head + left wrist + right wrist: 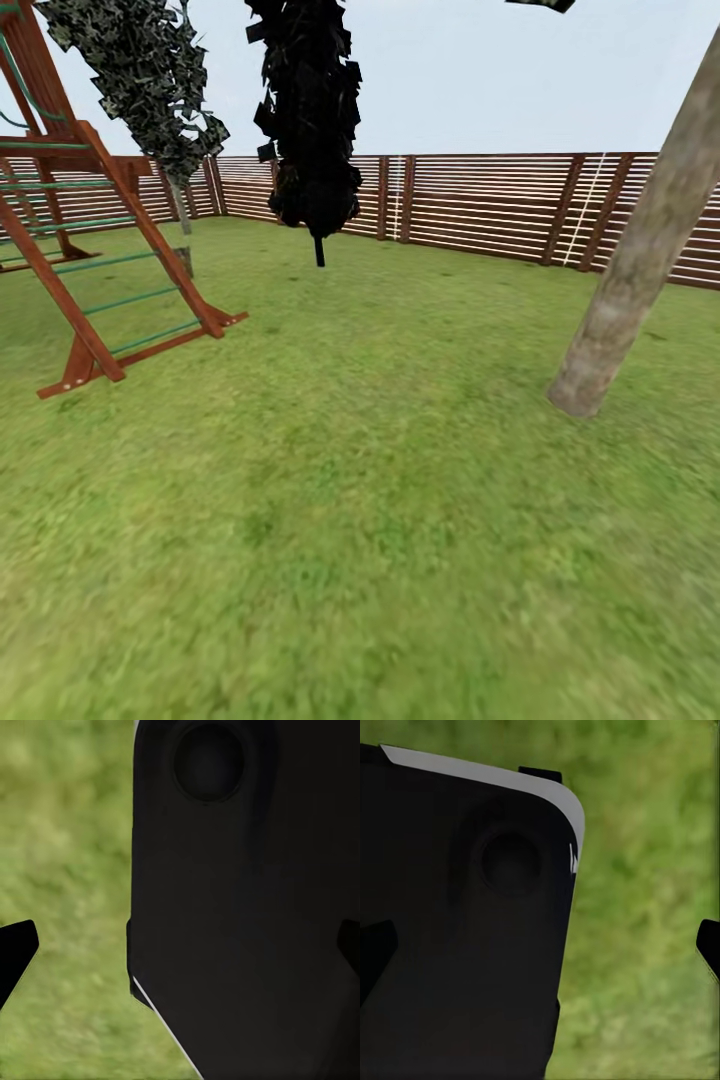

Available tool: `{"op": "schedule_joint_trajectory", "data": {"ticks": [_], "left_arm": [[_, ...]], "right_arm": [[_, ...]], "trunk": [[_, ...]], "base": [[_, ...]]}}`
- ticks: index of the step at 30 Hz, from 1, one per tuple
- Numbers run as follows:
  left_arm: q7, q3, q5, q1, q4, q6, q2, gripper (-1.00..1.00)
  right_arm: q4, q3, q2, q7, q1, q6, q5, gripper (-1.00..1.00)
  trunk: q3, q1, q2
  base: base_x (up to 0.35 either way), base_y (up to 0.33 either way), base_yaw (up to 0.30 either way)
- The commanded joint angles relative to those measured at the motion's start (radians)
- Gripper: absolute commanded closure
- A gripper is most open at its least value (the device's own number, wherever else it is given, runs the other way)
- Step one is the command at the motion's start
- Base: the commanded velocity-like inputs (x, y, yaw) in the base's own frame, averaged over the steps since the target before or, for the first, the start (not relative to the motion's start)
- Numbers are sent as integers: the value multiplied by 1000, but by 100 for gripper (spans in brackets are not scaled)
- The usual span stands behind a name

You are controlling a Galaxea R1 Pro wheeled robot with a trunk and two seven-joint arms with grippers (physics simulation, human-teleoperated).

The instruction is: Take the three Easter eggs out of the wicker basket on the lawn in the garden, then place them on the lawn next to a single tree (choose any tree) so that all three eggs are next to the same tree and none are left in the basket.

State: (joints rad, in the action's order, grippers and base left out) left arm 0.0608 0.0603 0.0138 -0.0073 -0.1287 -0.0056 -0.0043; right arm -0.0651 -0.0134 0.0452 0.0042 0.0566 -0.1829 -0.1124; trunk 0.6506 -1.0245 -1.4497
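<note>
From the head camera I see open lawn (360,520) with a pale-trunked tree (640,270) at two o'clock, its crown cut off by the frame, and the fence (480,205) at twelve. Both wrist cameras are half blocked by dark robot bodywork (240,907). The left gripper (180,945) and right gripper (540,945) show fingertips wide apart at the frame edges, holding nothing.

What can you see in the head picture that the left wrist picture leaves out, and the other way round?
The head view has the brown slatted wooden fence, a red-brown wooden climbing frame with green rungs, a pale grey-beige tree trunk and a nearly black thin-trunked tree. The left wrist view has a large black robot part and the left tool's dark fingertips, set wide apart. Both share the mottled green lawn.
</note>
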Motion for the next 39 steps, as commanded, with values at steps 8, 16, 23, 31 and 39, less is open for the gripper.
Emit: {"op": "schedule_joint_trajectory", "data": {"ticks": [8,16,23,31,39], "left_arm": [[1,6,2,0,0,-1,-1,-100],[1,6,2,0,0,-1,0,-100],[2,6,2,0,0,-1,-1,-100],[2,6,2,0,0,-1,0,-100],[2,6,2,0,0,0,-1,-100]], "right_arm": [[-1,4,2,0,0,-3,-1,-100],[1,0,-1,0,0,-3,-10,-100],[1,0,1,0,0,-3,-10,-100],[1,0,4,0,0,-3,-9,-100],[3,-4,5,0,0,-1,-10,-100]], "trunk": [[1,-1,0],[1,-1,0],[1,-1,0],[1,-1,0],[1,-1,0]], "base": [[328,0,0],[328,0,183],[328,0,254],[328,0,40],[328,0,1]]}}
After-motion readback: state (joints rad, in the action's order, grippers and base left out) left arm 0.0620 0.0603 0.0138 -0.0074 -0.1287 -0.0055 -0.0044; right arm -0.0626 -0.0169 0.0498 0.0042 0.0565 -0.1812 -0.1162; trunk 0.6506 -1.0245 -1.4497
